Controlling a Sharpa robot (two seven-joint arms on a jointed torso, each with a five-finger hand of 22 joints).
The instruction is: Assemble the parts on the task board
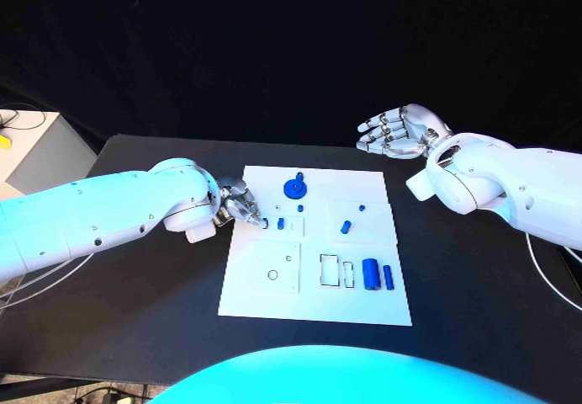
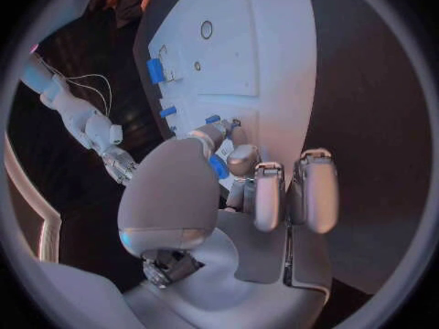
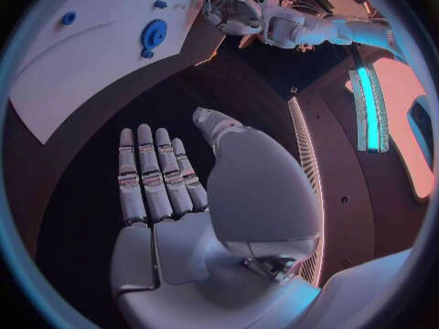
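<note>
- Task board [image 1: 313, 303]: white plate lying flat in the middle of the black table [image 1: 134, 320], its long side running away from the robot. Outlined recesses mark where the parts belong.
- Small blue part [image 2: 219, 167]: pinched between the thumb and a fingertip of the left hand [image 1: 239, 204] over the board's left edge, the other fingers standing clear. Judged to be held this way so that it can be lowered into a nearby seat; which seat cannot be told.
- Round blue part [image 1: 295, 188]: seated near the board's far edge, with a knob on top.
- Small blue pegs [image 1: 280, 224]: standing in the board's middle band, just beside the left hand's fingertips; another short blue piece [image 1: 346, 226] lies to their right.
- Two blue bars [image 1: 371, 274]: lying side by side in the near right part of the board, next to an empty rectangular outline [image 1: 330, 269]. An empty panel with a small oval hole [image 1: 273, 274] sits to the left.
- Right hand [image 1: 397, 130]: raised beyond the board's far right corner, well apart from it, fingers extended and holding nothing; probably parked clear of the working hand.
</note>
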